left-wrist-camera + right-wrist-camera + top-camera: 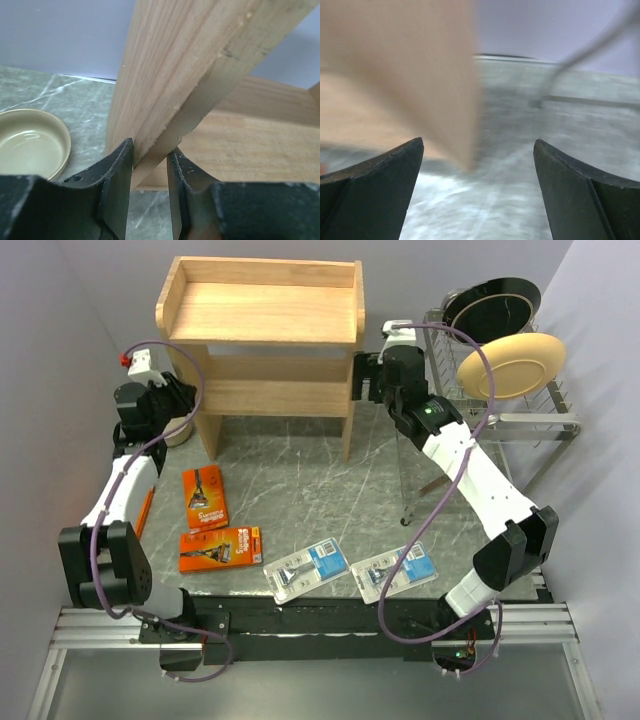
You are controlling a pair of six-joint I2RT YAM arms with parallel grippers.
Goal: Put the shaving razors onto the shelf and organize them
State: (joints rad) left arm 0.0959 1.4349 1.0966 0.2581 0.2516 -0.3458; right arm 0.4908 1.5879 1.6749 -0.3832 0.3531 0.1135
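The light wooden shelf (258, 337) stands at the back of the table with nothing on its top tray. My left gripper (188, 390) is at its left side panel (175, 65); in the left wrist view the gripper (150, 152) is shut on that panel's edge, a finger on each face. My right gripper (360, 378) is at the right side panel (420, 75) and stands open (479, 142), the panel's corner between its jaws untouched. Two orange razor packs (204, 497) (220, 548) and two clear blister packs (305, 570) (398, 572) lie flat near the front. A third orange pack (143, 512) shows partly under the left arm.
A wire dish rack (545, 415) at the back right holds a black plate (495, 302) and a beige plate (510, 365). A small beige bowl (27, 142) sits on the marble left of the shelf's leg. Grey walls close in the left and right sides.
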